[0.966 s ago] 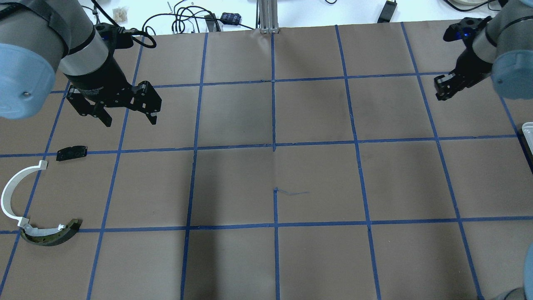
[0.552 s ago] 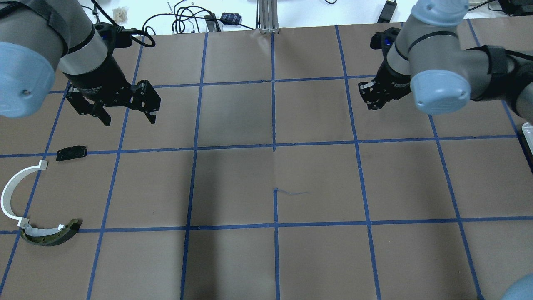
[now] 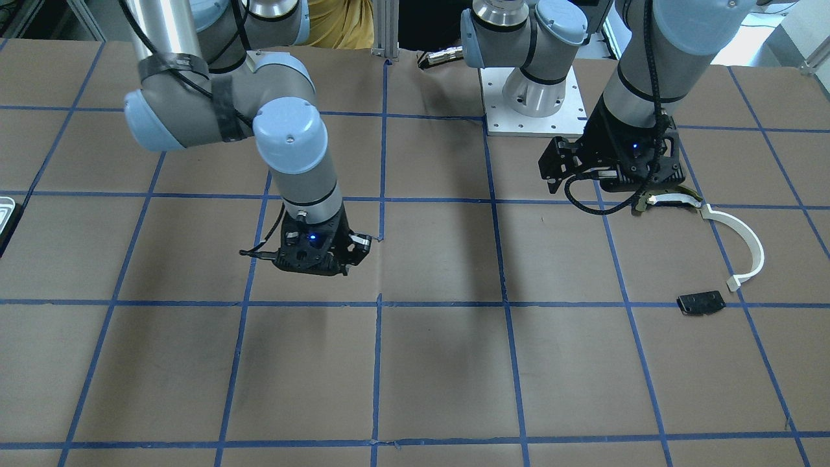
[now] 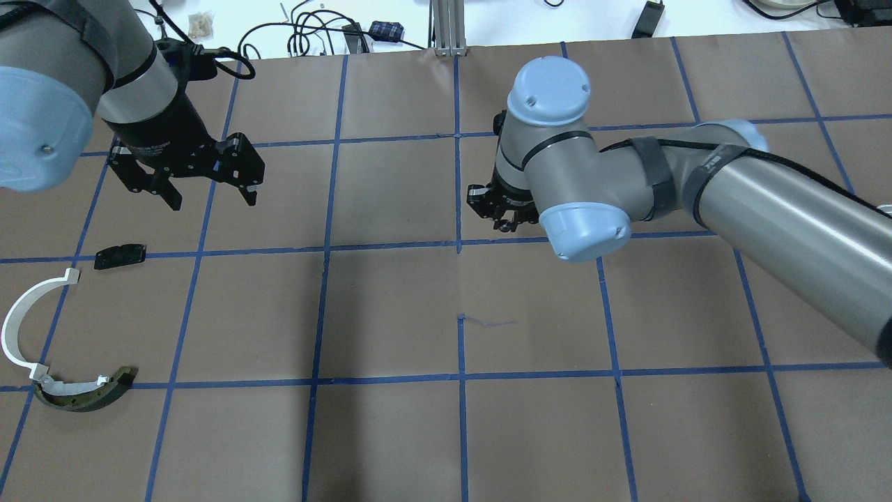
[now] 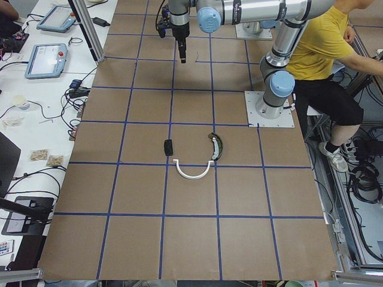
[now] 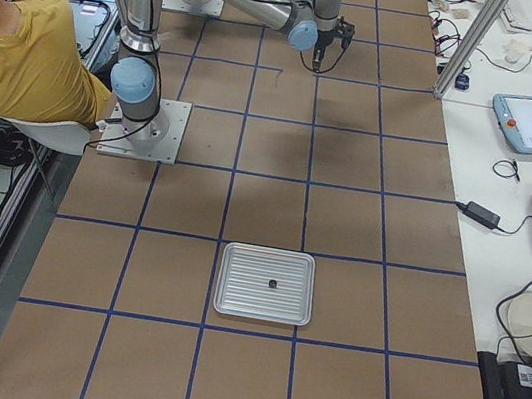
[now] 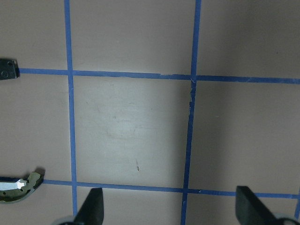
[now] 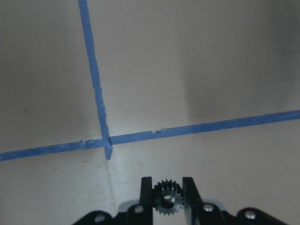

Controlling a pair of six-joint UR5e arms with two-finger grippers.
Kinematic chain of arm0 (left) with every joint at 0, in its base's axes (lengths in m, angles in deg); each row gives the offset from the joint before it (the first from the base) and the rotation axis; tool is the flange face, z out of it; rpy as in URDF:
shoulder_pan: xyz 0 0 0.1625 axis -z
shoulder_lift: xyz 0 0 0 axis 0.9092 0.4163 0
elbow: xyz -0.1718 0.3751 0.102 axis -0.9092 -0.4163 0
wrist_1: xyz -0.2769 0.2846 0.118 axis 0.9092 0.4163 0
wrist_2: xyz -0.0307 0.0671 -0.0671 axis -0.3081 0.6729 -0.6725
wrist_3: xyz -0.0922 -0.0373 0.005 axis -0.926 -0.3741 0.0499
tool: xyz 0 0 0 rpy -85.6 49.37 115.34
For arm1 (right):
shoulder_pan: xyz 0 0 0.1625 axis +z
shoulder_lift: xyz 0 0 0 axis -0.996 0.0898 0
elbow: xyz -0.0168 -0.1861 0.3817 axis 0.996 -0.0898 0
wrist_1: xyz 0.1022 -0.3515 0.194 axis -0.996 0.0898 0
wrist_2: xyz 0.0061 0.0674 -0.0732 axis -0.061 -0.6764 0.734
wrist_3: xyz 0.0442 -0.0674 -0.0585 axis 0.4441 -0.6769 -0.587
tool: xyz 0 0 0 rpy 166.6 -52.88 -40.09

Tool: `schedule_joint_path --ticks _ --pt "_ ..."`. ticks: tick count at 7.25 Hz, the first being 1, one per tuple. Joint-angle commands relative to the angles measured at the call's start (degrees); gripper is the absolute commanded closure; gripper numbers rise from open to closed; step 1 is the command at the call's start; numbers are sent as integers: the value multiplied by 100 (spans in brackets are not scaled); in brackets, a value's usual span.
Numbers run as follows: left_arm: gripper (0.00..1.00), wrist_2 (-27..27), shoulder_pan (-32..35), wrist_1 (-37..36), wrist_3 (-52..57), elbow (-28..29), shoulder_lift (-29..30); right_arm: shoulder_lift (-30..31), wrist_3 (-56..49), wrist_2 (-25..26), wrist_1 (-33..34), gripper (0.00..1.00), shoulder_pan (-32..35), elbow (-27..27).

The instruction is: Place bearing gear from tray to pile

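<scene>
The pile (image 4: 82, 400) lies near left, with no gear on it yet. Farther out, mid-table, the right gripper (image 4: 500, 213) is clenched on the gear (image 8: 167, 201), well apart from the tray (image 6: 229, 305) at the right. This looks like mid-carry. Next it must go left, nearer, lower, then release. The left gripper (image 4: 212, 201) hangs spread and empty beside the pile.

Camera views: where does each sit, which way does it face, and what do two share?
Front-facing: across the table, facing the robot; left arm, right arm.
Overhead: behind the robot, looking down; both arms.
Left side: table end near the white strip; both arms.
Right side: opposite end, near the tray; both arms.
Left wrist: looks down; the open left gripper.
Right wrist: looks down; right gripper holding the gear.
Shared: front-facing and overhead both show the white strip.
</scene>
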Motion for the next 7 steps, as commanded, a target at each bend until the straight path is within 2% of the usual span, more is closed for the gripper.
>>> schedule_joint_path --ticks 1,2,3,4,5,7 --pt "0 -20 6 -116 15 -34 242 -700 1307 -116 1097 95 888 22" --pt "0 -46 6 -473 -29 -34 426 -1008 1554 -124 1494 94 1232 -22" --pt "0 -55 23 -581 -20 -34 463 -1072 1818 -125 1725 81 1253 -31" --pt "0 -38 23 -599 23 -34 515 -1099 1934 -125 1736 28 1254 -40" --pt "0 -38 23 -617 59 -26 542 -1030 1839 -107 1675 0 1140 -66" --pt "0 -20 23 -626 76 -25 551 -976 1298 -133 1631 0 545 -66"
